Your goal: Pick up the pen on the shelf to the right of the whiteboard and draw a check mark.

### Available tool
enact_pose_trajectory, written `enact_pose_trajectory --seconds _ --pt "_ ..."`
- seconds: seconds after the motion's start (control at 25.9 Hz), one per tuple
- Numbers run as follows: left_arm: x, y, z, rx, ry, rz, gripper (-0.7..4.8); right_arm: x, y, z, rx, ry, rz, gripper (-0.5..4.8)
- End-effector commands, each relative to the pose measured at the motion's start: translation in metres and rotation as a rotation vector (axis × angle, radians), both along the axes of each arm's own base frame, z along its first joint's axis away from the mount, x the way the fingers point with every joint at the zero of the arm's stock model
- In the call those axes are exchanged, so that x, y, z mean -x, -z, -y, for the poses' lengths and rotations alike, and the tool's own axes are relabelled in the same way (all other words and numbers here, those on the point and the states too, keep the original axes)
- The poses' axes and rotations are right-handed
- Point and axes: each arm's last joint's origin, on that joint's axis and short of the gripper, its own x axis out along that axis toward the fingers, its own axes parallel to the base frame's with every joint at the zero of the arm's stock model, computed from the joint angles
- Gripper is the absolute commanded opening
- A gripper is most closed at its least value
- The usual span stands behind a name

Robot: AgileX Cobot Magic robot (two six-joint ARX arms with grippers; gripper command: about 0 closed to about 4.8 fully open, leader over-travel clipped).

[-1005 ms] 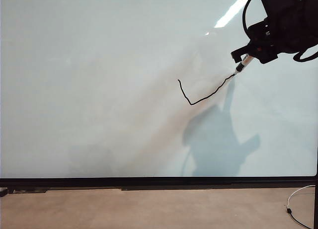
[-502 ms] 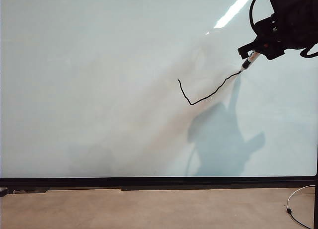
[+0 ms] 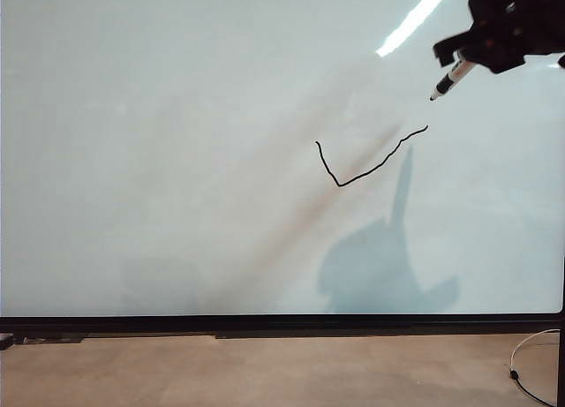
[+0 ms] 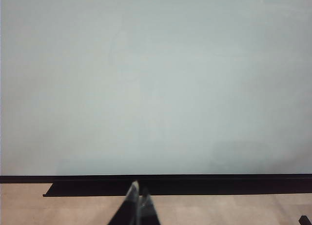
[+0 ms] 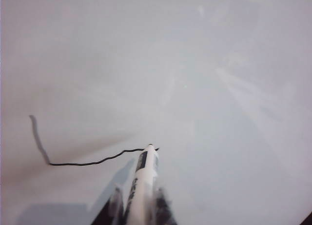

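You have the pen in the right gripper, above-right of the check mark on the whiteboard; the left gripper is before its lower edge.

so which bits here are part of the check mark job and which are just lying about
Part of the job:
- pen, held in the right tool, tip off the board
- whiteboard
- check mark, already drawn

Just lying about:
- left tool, shut, low by the board's bottom edge
- white cable on the floor, bottom right
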Motion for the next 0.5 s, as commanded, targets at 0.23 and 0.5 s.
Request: enact_pose_trajectory --seconds 0.23,0.5 --pt "0.000 -0.002 0.000 -0.004 0.000 0.015 -0.04 0.034 0.005 0.017 -0.046 -0.010 -0.049 -0.05" --pt "0.000 -0.002 0.000 -0.004 0.001 0.015 -0.05 0.058 0.016 0.032 -0.074 -0.010 -0.005 -0.05"
